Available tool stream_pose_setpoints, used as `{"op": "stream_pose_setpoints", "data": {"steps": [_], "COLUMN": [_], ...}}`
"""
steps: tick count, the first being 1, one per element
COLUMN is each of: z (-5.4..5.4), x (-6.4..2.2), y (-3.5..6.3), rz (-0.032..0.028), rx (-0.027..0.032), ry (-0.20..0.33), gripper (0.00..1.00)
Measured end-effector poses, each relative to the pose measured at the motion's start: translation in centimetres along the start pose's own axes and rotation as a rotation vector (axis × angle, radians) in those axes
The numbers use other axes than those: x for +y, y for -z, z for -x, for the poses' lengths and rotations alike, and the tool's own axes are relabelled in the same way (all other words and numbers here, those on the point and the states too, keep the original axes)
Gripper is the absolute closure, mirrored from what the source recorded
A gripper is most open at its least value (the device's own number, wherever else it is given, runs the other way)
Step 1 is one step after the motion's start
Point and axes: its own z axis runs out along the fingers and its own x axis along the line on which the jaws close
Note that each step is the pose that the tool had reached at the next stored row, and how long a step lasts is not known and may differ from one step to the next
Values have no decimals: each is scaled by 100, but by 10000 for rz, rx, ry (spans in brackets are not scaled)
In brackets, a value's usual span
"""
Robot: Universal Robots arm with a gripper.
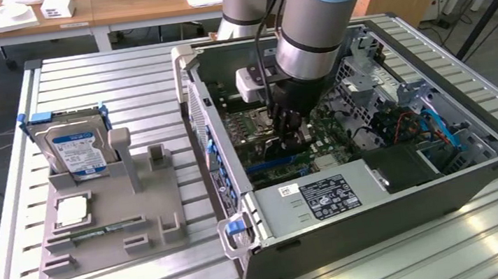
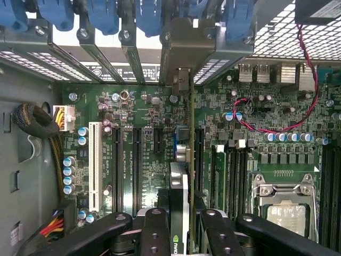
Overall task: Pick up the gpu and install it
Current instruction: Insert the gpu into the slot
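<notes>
**Gpu held tight over its slot**

Gripper (image 1: 287, 127) down inside the computer case (image 1: 405, 185), jaws pinching the gpu (image 2: 180, 186) from both sides. Card standing on its thin edge, close over the motherboard (image 2: 133, 106), right by the blue slot (image 2: 175, 140) (hard to tell if already touching it). To do this well: keep the card straight up, line its bottom edge along the slot, press down gently and evenly, no tilting, no twisting.

The thin flat green-grey gpu card (image 2: 179, 202) is seen edge-on, so its faces are hidden, and one end is cut off at the wrist view's edge. In the exterior view it is mostly hidden behind the black gripper (image 1: 288, 135).
</notes>
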Motion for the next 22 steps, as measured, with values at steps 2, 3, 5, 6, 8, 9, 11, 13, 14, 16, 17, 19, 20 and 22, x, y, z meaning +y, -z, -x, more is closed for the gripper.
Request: {"op": "stream_pose_setpoints", "data": {"steps": [2, 3, 5, 6, 8, 9, 11, 13, 14, 16, 17, 19, 20, 22], "z": [0, -2, -2, -3, -4, -4, -4, -5, -5, -5, -5, -5, -6, -6], "x": [0, 1, -1, -5, -13, -13, -11, -4, 3, 16, 21, 24, 25, 25], "y": [1, 1, 1, 1, 1, 1, 1, 1, 0, -2, -3, -4, -4, -4], "rz": [0, 1, 1, 0, 0, -2, -11, -38, -61, -93, -104, -112, -112, -112], "rx": [1, 3, 2, 0, 0, 0, 0, 2, 1, 0, 0, 0, 0, 0], "ry": [-1, -2, -1, 0, 0, 0, -2, 1, 3, 6, 5, 7, 7, 7], "gripper": [73, 73, 73, 73, 73, 73, 73, 73, 73, 73, 73, 73, 73, 73]}}
